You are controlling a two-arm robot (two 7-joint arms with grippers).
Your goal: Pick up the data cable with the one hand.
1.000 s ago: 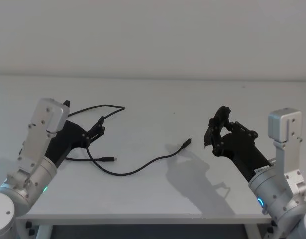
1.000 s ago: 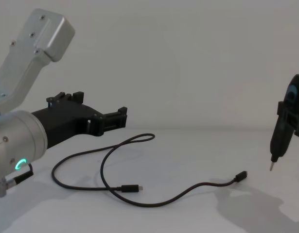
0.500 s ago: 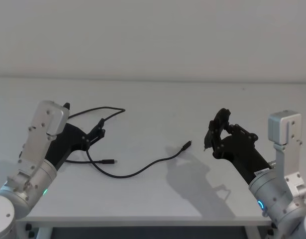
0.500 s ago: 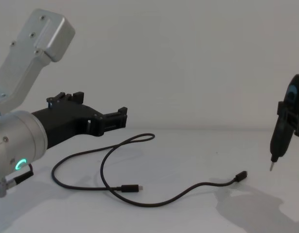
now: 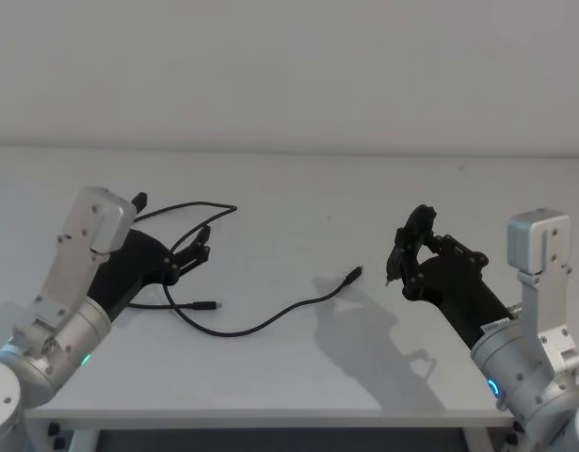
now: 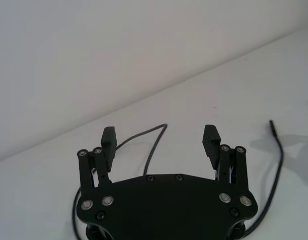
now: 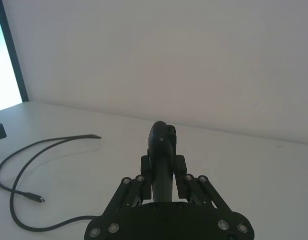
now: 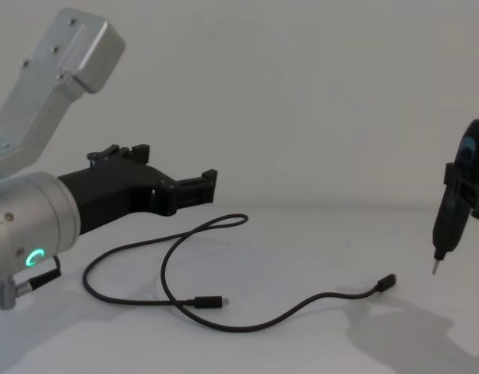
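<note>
Left gripper [image 6: 159, 137] spread wide, empty. Chest view shows it hovering above cable [image 8: 163, 273], not touching. Right gripper [image 7: 164, 174] clamps pen [image 8: 444, 226].

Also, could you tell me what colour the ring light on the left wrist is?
Green ring light, clearest in chest view.

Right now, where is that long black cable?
The data cable lies looped on the table, mostly left in the head view, beside the open left gripper, short of the right gripper.

Open tabletop [image 5: 298, 193] surrounds the data cable [image 5: 228, 330]
</note>
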